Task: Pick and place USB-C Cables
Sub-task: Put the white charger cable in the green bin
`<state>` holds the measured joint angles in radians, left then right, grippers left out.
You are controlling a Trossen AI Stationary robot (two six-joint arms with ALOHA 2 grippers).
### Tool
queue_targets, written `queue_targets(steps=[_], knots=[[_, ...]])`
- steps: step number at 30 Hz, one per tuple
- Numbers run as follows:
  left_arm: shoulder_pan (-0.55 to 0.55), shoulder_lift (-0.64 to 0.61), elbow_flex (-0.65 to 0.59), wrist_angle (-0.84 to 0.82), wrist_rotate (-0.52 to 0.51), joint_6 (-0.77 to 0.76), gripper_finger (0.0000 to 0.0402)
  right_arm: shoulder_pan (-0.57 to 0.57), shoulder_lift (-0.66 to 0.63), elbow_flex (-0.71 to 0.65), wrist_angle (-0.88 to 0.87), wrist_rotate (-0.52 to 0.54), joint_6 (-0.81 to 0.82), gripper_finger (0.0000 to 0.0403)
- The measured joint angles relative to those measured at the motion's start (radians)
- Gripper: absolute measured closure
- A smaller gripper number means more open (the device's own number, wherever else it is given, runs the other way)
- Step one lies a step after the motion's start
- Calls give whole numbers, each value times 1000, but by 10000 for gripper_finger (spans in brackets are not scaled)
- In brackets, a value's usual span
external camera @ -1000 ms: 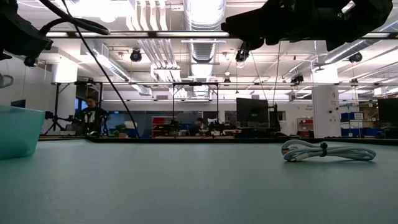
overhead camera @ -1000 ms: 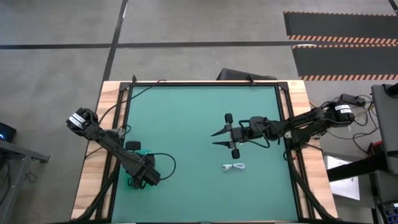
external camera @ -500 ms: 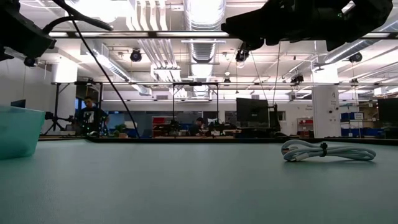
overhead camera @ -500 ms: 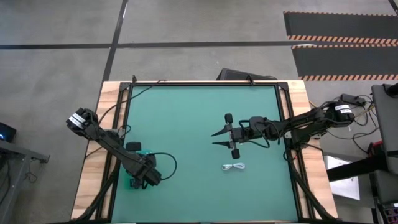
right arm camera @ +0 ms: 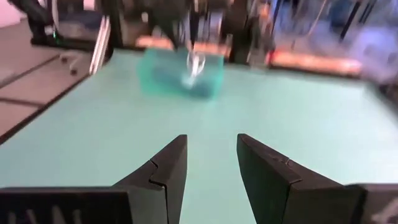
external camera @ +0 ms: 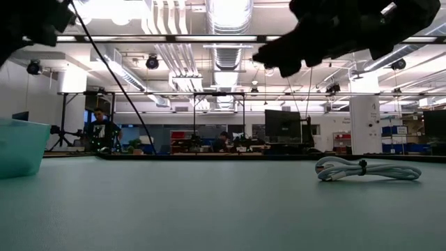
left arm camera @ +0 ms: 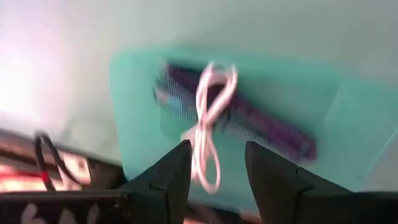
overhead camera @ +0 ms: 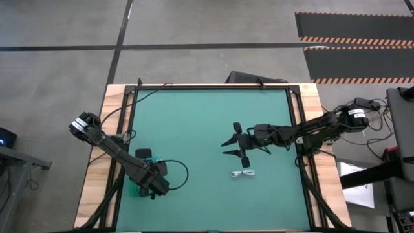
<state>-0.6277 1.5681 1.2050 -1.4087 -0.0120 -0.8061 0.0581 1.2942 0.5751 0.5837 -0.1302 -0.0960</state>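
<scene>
One cable (left arm camera: 208, 121) is seen lying in the teal bin (overhead camera: 137, 188), above which the left gripper (left arm camera: 214, 163) is held with fingers open. The other cable (overhead camera: 244, 173) is left on the counter (overhead camera: 194, 123), near the right gripper (overhead camera: 227, 147), whose fingers are spread.

white cable (overhead camera: 243, 173) on green table (overhead camera: 207, 116) (teal bin (external camera: 21, 145)).

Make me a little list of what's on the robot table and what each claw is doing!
table: green mat
teal bin: near the left edge
cable in bin: one white cable, lying inside
cable on table: white coiled cable, lying loose
left claw: open, over the bin
right claw: open, mid-table, beside the loose cable, not touching it
</scene>
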Motion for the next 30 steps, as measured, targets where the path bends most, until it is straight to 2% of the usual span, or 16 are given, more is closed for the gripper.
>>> queue_targets(steps=[7,15,20,24,30], knots=[[0,-7,68,128,-271,102,267,68,0,91,-323,2,62,271],[2,-37,50,391,-549,307,267,174,0,193,-736,104,173,278],[5,-43,45,545,-716,455,267,227,0,203,-903,112,288,289],[8,-44,40,651,-810,566,267,279,0,203,-981,164,348,296],[26,-45,30,763,-827,690,267,346,0,203,-1003,258,402,291]])
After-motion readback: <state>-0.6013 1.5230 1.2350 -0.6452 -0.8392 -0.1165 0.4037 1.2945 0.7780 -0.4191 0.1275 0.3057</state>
